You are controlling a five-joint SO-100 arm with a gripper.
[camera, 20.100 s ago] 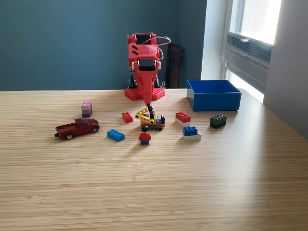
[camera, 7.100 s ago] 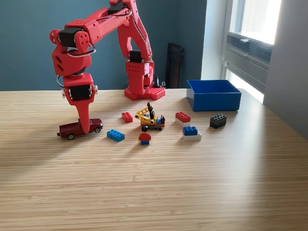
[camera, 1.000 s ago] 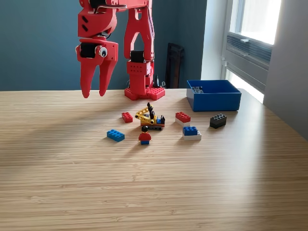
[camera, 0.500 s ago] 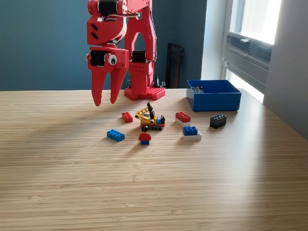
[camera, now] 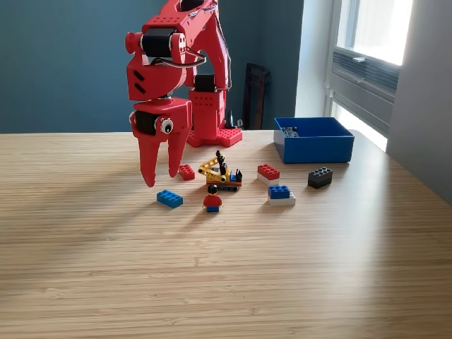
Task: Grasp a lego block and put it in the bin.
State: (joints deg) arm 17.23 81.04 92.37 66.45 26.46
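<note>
**End effector held open above the blue brick**

The red arm (camera: pixel 185 63) is seen bent forward from its base (camera: pixel 212 134) at the far edge of the counter (camera: pixel 226 268). The end effector (camera: pixel 161 178) is pointed downward with its two fingers spread apart, and nothing is held between them. It is hung above the counter, its tips just over and behind the blue brick (camera: pixel 169 198) in the exterior view.

The bin (camera: pixel 313 139) is placed near the counter's far right corner, in the exterior view's right. Some small pale item is seen inside it against the far left wall; what it is cannot be told.

Loose pieces are scattered across the middle of the counter. A red brick (camera: pixel 186 171) is set just beside the end effector, toward the exterior view's right. A small yellow-and-black vehicle model (camera: pixel 220 174) is found next to it, with a figure (camera: pixel 212 199) in a red top in front. Further right, a red-and-white brick (camera: pixel 268 172) and a blue-and-white brick (camera: pixel 280 194) are laid near one another. A black brick (camera: pixel 320 176) is set in front of the bin, apart from it.
</note>
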